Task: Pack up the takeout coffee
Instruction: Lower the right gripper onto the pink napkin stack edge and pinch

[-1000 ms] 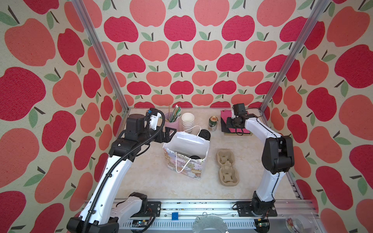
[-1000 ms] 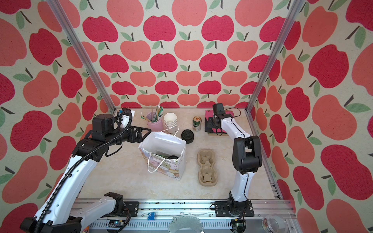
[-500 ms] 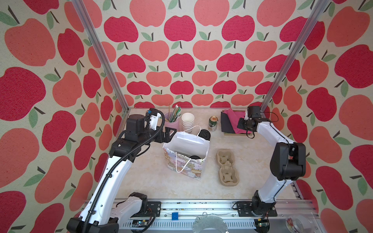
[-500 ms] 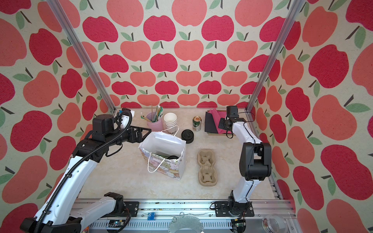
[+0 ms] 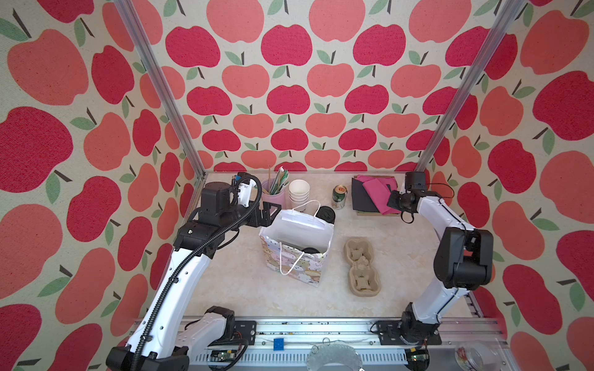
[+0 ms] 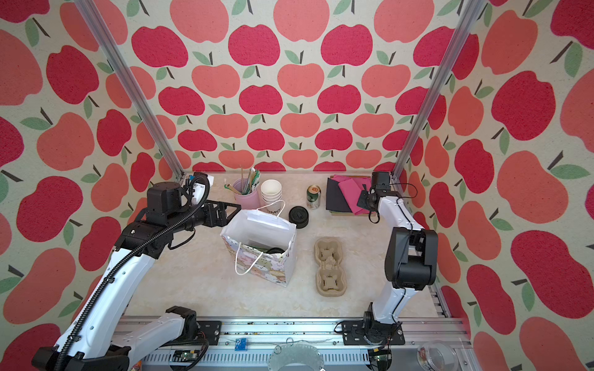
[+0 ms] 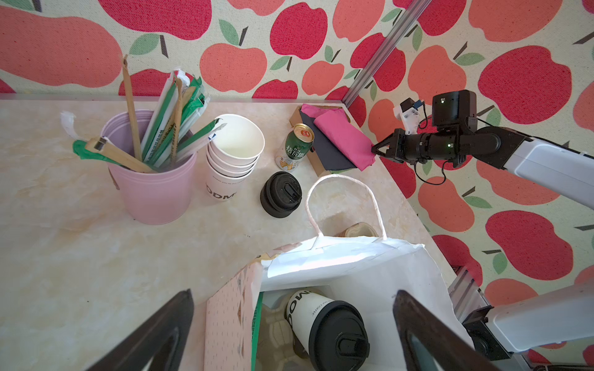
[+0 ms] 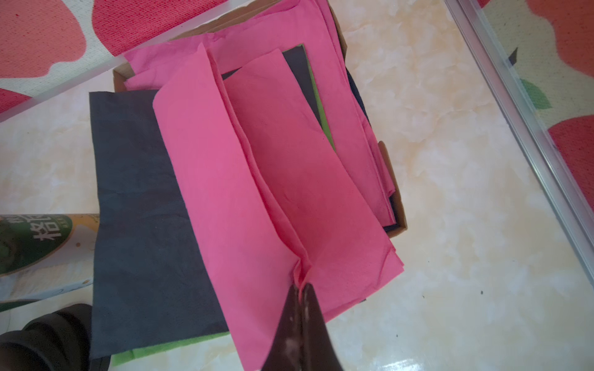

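Left wrist view: the coffee cup [image 7: 324,321] lies tilted inside the paper bag [image 7: 337,260]. It is white with black lettering, and its round black sip lid is on. The left gripper [image 5: 269,215] hangs wide open at the bag's 10 o'clock edge. At the table's [image 5: 244,289] 1 o'clock, the right gripper [image 8: 302,289] pinches a pink napkin [image 8: 244,180].

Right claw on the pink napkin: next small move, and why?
Probably lift the pink napkin clear of the dark napkin beneath it, ready to carry to the paper bag. The right claw is shut on its edge, the lidded coffee cup already sits inside the bag, and the left claw hovers open at the bag's rim.
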`<state>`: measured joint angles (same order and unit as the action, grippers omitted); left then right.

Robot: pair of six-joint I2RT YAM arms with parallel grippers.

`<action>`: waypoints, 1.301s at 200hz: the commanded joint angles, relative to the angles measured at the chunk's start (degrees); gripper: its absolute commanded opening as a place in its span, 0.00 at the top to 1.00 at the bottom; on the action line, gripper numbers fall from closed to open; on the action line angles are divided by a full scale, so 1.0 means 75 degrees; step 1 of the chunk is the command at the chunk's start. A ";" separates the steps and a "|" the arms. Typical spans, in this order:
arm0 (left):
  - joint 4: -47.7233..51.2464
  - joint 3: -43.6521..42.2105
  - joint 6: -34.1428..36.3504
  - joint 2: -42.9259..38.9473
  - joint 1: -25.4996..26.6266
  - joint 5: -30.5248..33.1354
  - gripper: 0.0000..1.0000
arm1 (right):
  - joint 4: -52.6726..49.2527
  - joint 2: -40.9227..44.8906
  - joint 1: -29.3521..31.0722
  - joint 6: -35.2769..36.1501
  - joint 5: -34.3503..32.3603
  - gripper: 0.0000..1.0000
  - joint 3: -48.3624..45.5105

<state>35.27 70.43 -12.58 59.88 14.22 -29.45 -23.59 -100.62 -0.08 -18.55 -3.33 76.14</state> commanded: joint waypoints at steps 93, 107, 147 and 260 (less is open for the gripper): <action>-0.0190 -0.0098 -0.0051 -0.0097 -0.0042 -0.0081 0.01 | -0.0131 -0.0067 -0.0692 0.0104 -0.0056 0.97 -0.0008; -0.0182 -0.0098 -0.0057 -0.0098 -0.0035 -0.0081 0.01 | -0.0221 -0.0185 -0.0691 0.0124 -0.0027 0.94 0.0052; -0.0190 -0.0122 -0.0051 -0.0123 -0.0038 -0.0046 0.01 | -0.0395 -0.0465 -0.0689 0.0080 0.0288 0.89 0.0166; -0.0380 -0.0063 -0.0034 -0.0056 -0.0044 -0.0046 0.01 | -0.1188 -0.0146 0.0144 0.1317 -0.1725 0.30 0.1148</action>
<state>34.57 70.04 -12.58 59.90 14.22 -29.43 -29.69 -102.52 -3.01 -13.87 -10.70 79.99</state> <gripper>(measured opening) 0.992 0.671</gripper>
